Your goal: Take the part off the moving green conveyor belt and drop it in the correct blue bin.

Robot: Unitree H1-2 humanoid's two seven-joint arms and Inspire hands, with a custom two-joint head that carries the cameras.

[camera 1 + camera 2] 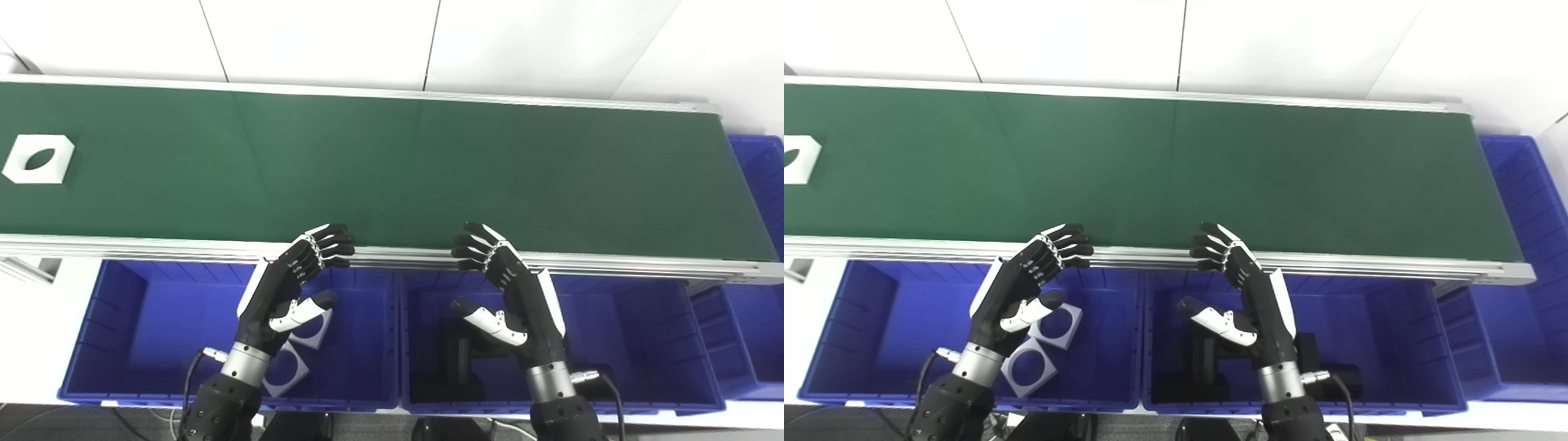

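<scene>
While the white part (38,159) is riding at the far left end of the green conveyor belt (392,171), well apart from both hands, the left hand (288,288) and the right hand (508,288) are hovering side by side over the belt's near aluminium rail (153,248). Each hand is slightly curled, fingers close together and thumb turned inward, and is holding nothing; this posture is probably serving as a ready stance from which either hand could reach over the belt. The part is a flat white block with a round hole through it. Below the rail, the left blue bin (110,318) is holding two similar white blocks (1041,349), which suggests that this bin is the matching one, while the middle blue bin (643,331) is holding dark parts (1206,361). A further blue bin (759,177) is standing past the belt's right end. Nothing is lying on the belt between the part and the hands; only the rail is separating the belt from the bins.
</scene>
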